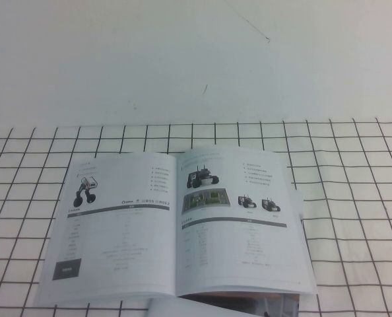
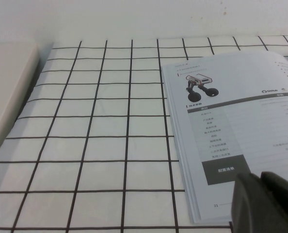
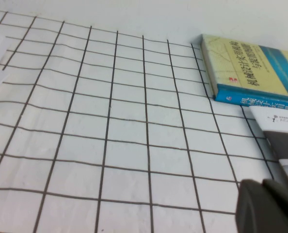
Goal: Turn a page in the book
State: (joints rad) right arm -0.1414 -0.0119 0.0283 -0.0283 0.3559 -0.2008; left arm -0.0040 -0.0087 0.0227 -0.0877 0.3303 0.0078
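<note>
High view first, and nearest us the book (image 1: 176, 224) lies open and flat on the grid-lined table (image 1: 354, 198), two pages facing up, no arm over it. We count one page (image 1: 239, 221) on the right side, carrying a tracked-vehicle photo, a dark grey bar and a fine table; its mate on the left shows a wheeled robot and a dark block. Just under the book's near edge, a second sheet or cover pokes out. Our left tool (image 2: 265, 204) sits close beside the book's near left corner, and it is fully shut on nothing. Our right tool (image 3: 267, 206) hangs over bare grid, likewise shut and empty. Beyond it, one white booklet (image 3: 280, 128), then one yellow-and-blue volume (image 3: 250, 68) lying flat.
</note>
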